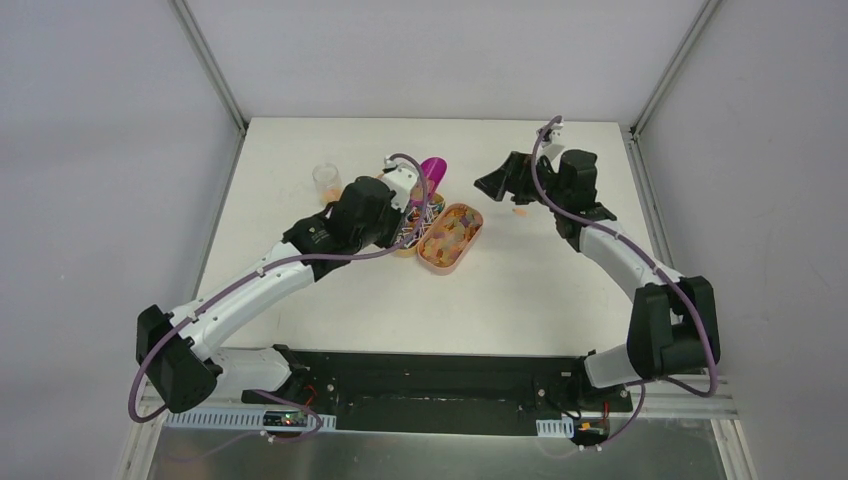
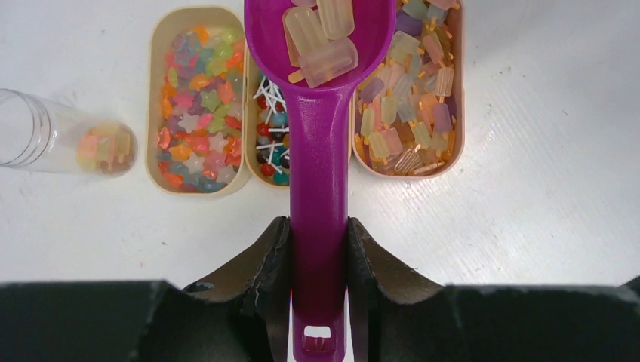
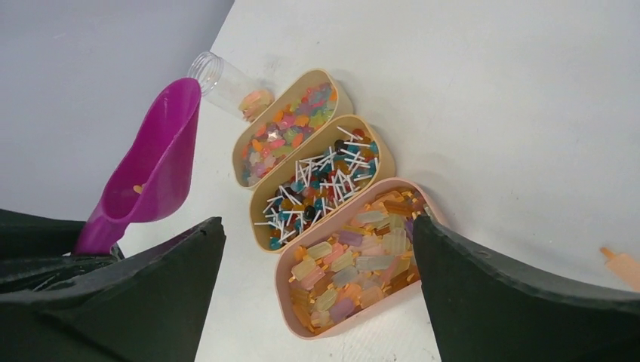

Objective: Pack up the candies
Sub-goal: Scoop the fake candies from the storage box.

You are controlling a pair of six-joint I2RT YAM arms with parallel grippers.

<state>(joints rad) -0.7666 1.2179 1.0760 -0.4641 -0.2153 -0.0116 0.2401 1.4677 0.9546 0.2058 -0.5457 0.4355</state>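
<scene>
Few candies (image 2: 321, 38) in scoop (image 2: 318, 188), ahead of left gripper (image 2: 319, 249) — clenched on scoop; right gripper (image 3: 317, 225) released.

No text, label, brand, number or sign can be read in any of the views.
</scene>
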